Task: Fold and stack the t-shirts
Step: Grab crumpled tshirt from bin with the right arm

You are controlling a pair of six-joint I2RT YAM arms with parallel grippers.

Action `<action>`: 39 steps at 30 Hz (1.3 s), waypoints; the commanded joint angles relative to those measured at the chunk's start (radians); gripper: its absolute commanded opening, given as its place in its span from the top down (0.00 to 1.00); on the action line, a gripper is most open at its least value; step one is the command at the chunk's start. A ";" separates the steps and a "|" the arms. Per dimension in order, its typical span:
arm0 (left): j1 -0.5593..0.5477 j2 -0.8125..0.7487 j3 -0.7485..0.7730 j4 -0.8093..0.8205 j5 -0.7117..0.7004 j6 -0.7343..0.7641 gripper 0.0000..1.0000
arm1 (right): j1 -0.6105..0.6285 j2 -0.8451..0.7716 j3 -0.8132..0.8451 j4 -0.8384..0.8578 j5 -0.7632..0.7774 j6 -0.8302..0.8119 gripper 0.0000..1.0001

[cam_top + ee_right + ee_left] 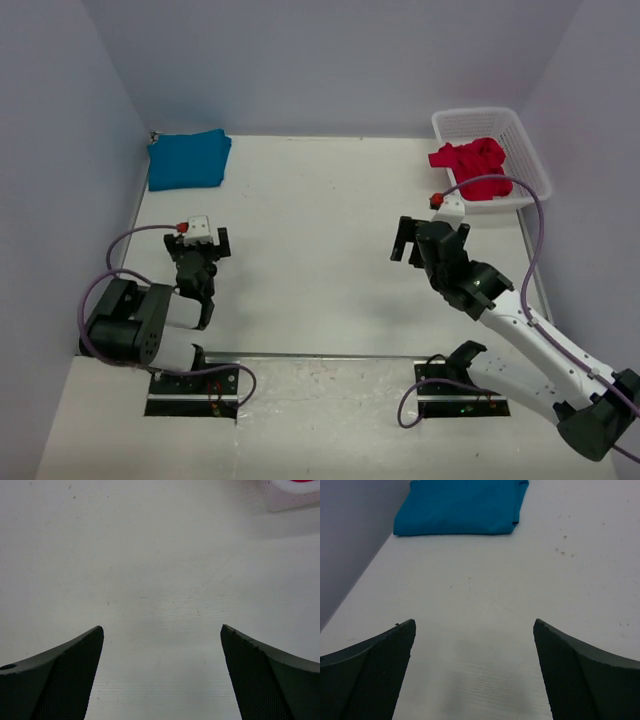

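A teal-blue t-shirt lies folded at the table's far left corner, and the left wrist view shows this teal-blue t-shirt well ahead of the fingers. A bright red t-shirt sits crumpled inside the white mesh basket at the far right. My left gripper hovers open over bare table near the left edge, empty. My right gripper stands open and empty right of centre, short of the basket. In each wrist view only white table shows between the fingers and fingers.
The basket's corner shows at the top right of the right wrist view. Pale walls close in the table on the left, back and right. Purple cables loop off both arms.
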 commanded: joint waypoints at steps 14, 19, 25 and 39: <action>-0.223 -0.520 0.704 -1.336 0.025 -0.372 0.00 | -0.570 0.599 0.632 0.011 -0.142 -0.202 0.01; -0.228 -0.512 0.720 -1.436 0.287 -0.407 0.00 | -0.646 1.021 1.010 -0.101 -0.144 -0.208 0.02; -0.218 -0.581 0.636 -1.499 0.267 -0.465 0.00 | -0.733 1.275 1.317 -0.172 -0.243 -0.282 0.05; -0.240 -0.644 0.688 -1.596 0.197 -0.418 0.00 | -0.793 1.444 1.342 -0.153 -0.174 -0.352 0.14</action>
